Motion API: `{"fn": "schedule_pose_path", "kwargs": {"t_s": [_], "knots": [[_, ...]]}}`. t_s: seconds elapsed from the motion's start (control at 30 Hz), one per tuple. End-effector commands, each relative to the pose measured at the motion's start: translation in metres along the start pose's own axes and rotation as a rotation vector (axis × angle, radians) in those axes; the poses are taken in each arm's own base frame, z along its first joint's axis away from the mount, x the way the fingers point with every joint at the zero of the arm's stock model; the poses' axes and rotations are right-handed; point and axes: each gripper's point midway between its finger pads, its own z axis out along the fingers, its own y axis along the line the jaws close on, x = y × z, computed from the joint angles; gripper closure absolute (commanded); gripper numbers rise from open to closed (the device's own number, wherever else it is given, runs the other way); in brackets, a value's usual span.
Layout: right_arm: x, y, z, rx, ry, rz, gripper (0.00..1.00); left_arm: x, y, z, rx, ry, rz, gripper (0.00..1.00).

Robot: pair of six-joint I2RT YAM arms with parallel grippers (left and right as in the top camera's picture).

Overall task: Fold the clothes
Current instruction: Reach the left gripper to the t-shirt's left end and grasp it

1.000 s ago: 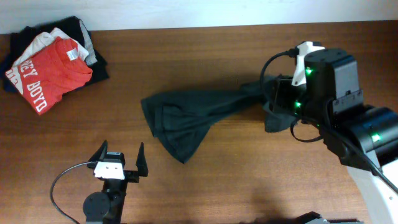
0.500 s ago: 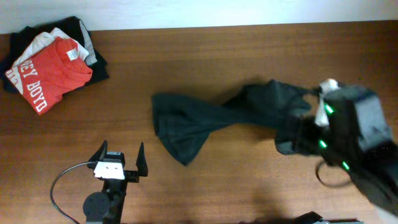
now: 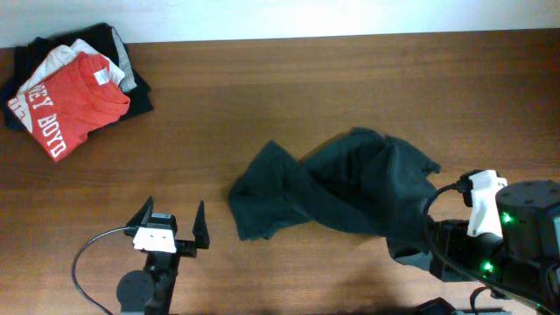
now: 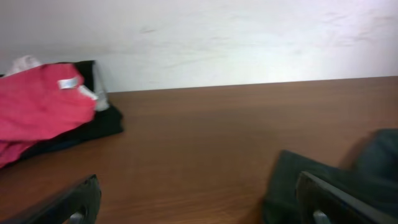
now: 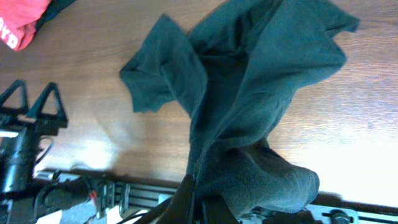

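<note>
Right wrist view: the right hand [image 5: 200, 198] is pressed together, pinching a bunched part of the dark T-shirt [image 5: 249, 93], which lies crumpled on the counter [image 3: 262, 105], middle-right. Soft cloth in a thin pinch could slip, or drag creases in (no hem lies flat). The left hand [image 3: 171, 212], spread, sits by the front edge. Beyond is bare wood, with the red pile [image 3: 70, 101] far-left.

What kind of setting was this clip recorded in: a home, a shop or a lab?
Probably a robot lab or test bench rather than a home: a bare wooden table against a blank white wall, a cabled robot arm with green status lights at the near edge, and folded shirts staged in one corner.
</note>
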Motion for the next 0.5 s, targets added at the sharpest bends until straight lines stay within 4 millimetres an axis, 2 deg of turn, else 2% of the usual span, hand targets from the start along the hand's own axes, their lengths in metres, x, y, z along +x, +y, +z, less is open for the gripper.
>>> {"fn": "schedule_pose_path", "kwargs": {"t_s": [0.0,0.03,0.1,0.17,0.33,0.47], "knots": [[0.007,0.011,-0.003,-0.070,0.027,-0.037,0.96,-0.005,-0.035,-0.003,0.203,-0.027,-0.012,0.01],[0.008,0.012,-0.003,-0.072,0.028,-0.037,0.96,-0.009,-0.058,-0.010,0.346,-0.044,-0.005,0.01],[0.008,0.012,-0.003,-0.072,0.028,-0.037,0.96,-0.015,-0.086,-0.023,0.524,-0.069,0.009,0.01],[0.008,0.012,-0.003,-0.072,0.028,-0.037,0.96,-0.025,-0.098,-0.032,0.609,-0.115,0.031,0.01],[0.007,0.012,-0.003,-0.072,0.028,-0.041,0.96,-0.057,-0.102,-0.039,0.631,-0.156,0.051,0.01],[0.007,0.012,-0.003,-0.073,0.026,-0.041,0.96,-0.077,-0.100,-0.021,0.632,-0.065,0.041,0.01]]}}
